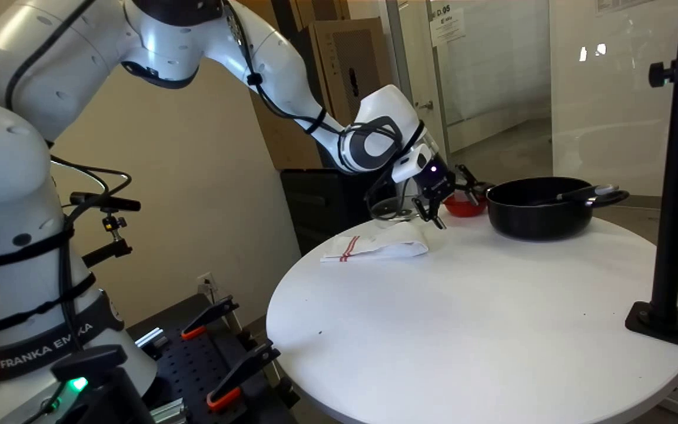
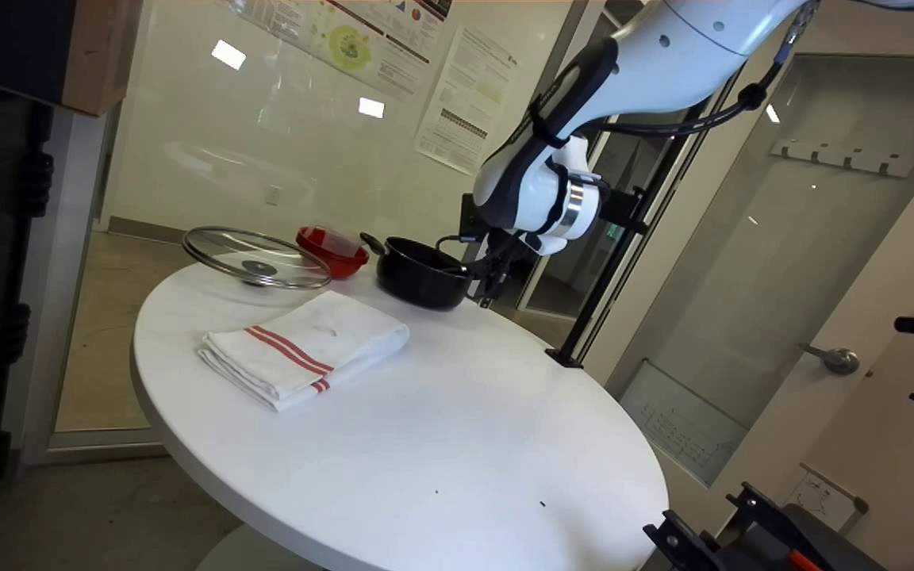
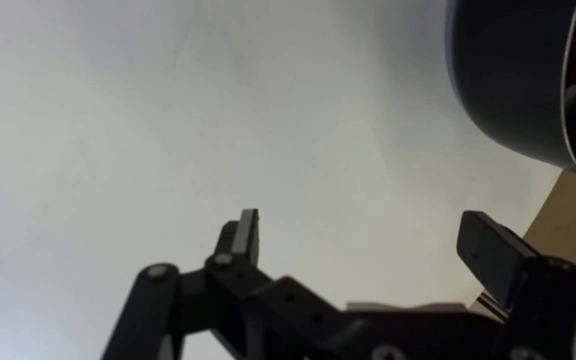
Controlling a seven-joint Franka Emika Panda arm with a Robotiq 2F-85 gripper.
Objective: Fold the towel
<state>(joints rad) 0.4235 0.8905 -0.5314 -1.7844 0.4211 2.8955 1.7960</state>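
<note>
The white towel (image 1: pixel 380 242) with red stripes lies folded into a flat, layered rectangle on the round white table (image 1: pixel 468 330). In an exterior view (image 2: pixel 314 341) its layered edges and a rounded fold show. My gripper (image 1: pixel 462 207) is open and empty, above the table beside the black pot and apart from the towel. In an exterior view the gripper (image 2: pixel 490 285) is dark and partly hidden behind the pot. In the wrist view the fingers (image 3: pixel 360 214) are wide apart with only table surface between them. The towel is out of the wrist view.
A black pot (image 1: pixel 536 215) with a utensil (image 1: pixel 586 193) stands near the gripper; it also shows in the wrist view (image 3: pixel 513 85). A red bowl (image 2: pixel 338 252) and a glass lid (image 2: pixel 259 268) are near the towel. A black pole (image 1: pixel 668 176) is clamped at the table edge.
</note>
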